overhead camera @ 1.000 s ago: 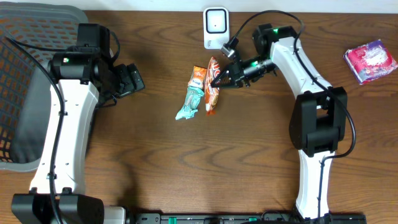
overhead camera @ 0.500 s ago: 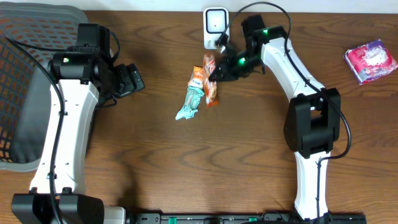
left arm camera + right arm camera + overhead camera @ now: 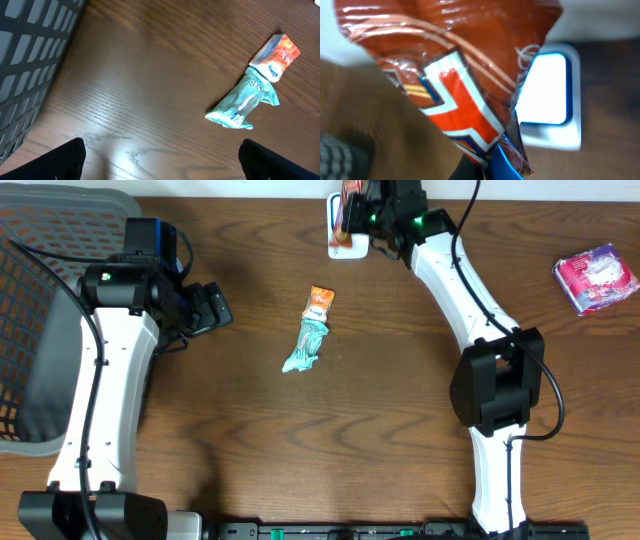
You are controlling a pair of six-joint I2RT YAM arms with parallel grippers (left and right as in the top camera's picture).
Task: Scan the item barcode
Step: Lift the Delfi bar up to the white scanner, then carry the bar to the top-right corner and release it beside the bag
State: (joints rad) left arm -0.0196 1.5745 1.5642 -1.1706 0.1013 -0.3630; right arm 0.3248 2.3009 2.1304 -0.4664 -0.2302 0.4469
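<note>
My right gripper (image 3: pixel 364 210) is shut on a red-brown and orange snack packet (image 3: pixel 346 202), holding it up at the table's far edge, right over the white scanner (image 3: pixel 346 248). In the right wrist view the packet (image 3: pixel 455 75) fills most of the frame, pinched at its lower corner by my gripper (image 3: pixel 496 169). The scanner's bright window (image 3: pixel 547 90) shows just behind it. No barcode is visible on the packet. My left gripper (image 3: pixel 222 308) hangs open over bare wood on the left, its fingers (image 3: pixel 67 156) wide apart with nothing between them.
A teal packet (image 3: pixel 303 348) and a small orange-and-white packet (image 3: pixel 320 300) lie end to end mid-table, also in the left wrist view as teal packet (image 3: pixel 242 100). A pink packet (image 3: pixel 596 277) lies far right. A grey mesh basket (image 3: pixel 40 310) stands at the left edge.
My right gripper lifted the orange packet off the table beside the teal one and carried it back and up to the scanner. The left arm has not moved.
</note>
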